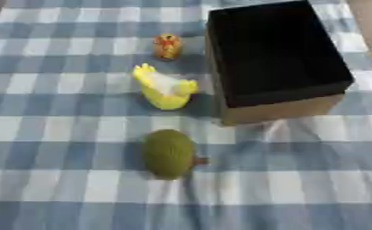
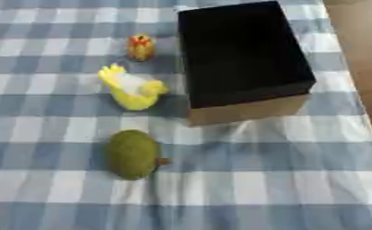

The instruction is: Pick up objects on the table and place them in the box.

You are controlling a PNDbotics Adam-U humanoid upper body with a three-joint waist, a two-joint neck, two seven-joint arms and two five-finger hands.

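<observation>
Covering the whole work surface, a blue-and-white checked cloth (image 1: 55, 130) lies a little rumpled, with soft folds running down from the near corner of the box. The box (image 1: 280, 112) stands at the upper right, an open cardboard carton with a tan outer wall and a dark, black inside; nothing can be made out within it.

Three small things sit on the cloth to the left of the box, in a loose line running from far to near. Farthest back is a small orange-and-yellow figure (image 1: 167, 46), standing upright and near the box's left wall but apart from it (its details are too blurred to name). Nearer, just beside the box's left front corner, lies a yellow toy (image 1: 166, 87) with a pale patch in its middle and a crest-like edge at its far left end; it may be a chick or duck, though the shape is not clear enough to say. Nearest of all is a green oval fruit (image 2: 132, 154) with a short brown stem pointing right, lying on its side well in front of the box.

Neither robot hand appears in either view, so the state of their fingers cannot be told.
</observation>
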